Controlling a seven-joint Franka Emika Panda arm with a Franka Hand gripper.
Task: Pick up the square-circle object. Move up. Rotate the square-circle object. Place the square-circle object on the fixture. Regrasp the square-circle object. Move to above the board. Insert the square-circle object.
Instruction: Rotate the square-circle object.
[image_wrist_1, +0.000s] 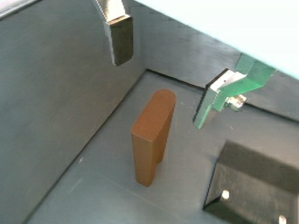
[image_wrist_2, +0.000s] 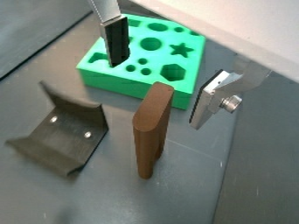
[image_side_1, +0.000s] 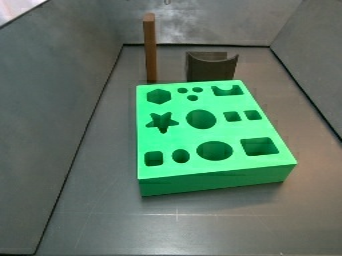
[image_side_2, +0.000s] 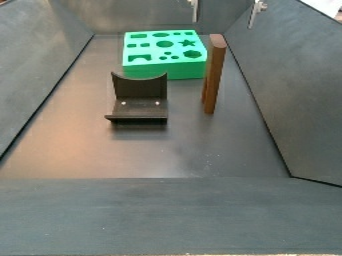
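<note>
Small dark brown wood-like elongated block, the square-circle object (image_wrist_2: 149, 128), stands upright on the dark grey floor, free of any grip; both side views show it as a tall post (image_side_2: 211, 73) just beside the large bright green rectangular board (image_side_1: 207, 135) with its cut-out holes: hexagon, star, circles, squares, crown. Dark grey-brown fixture with concave curved top (image_side_2: 138, 96) sits on the floor near the block, apart from it, also close to the board's edge. The claw (image_wrist_2: 166, 66) hangs above the block, released, its flat silver fingers spread wide with nothing between them: one finger with dark pad (image_wrist_2: 114, 39) shows in front of the board, the other (image_wrist_2: 219, 96) to the far side of the block's top. In a wrist view the block (image_wrist_1: 153, 136) stands below and between the two fingers (image_wrist_1: 121, 35), not touched by either
</note>
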